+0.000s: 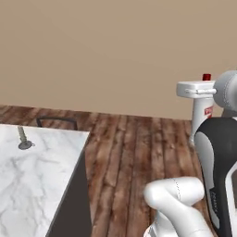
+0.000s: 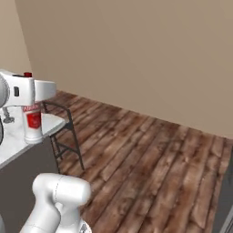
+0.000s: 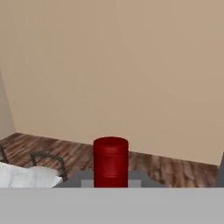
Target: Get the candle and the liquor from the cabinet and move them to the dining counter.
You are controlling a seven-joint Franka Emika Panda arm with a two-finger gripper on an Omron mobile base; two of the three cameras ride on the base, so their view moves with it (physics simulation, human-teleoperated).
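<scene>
A plain tan wall (image 1: 115,55) fills the far side of the scene, and below it a dark wood plank floor (image 2: 150,159) runs from the wall toward the robot. At the near left in the left base view stands the dining counter (image 1: 37,185), a white grey-veined marble surface over a dark body; in the right base view its corner sits at the left edge with a dark-framed stool (image 2: 66,132) just beyond it, on the far side. The stool's back also peeks over the far edge of the surface in the left base view. The arm rises at the right of the left base view, its hand held level and high, and the gripper (image 1: 200,99) is pressed in on the neck of the liquor (image 2: 32,120), a white bottle with a red label and a red cap. The bottle hangs upright below the hand; in the right base view its base is close above or on the near corner of the surface, and I cannot tell whether it touches. In the hand view the red cap stands at bottom centre against the wall. The candle (image 1: 23,139) stands upright in its small dark holder on the far left part of the surface, well apart from the liquor.
</scene>
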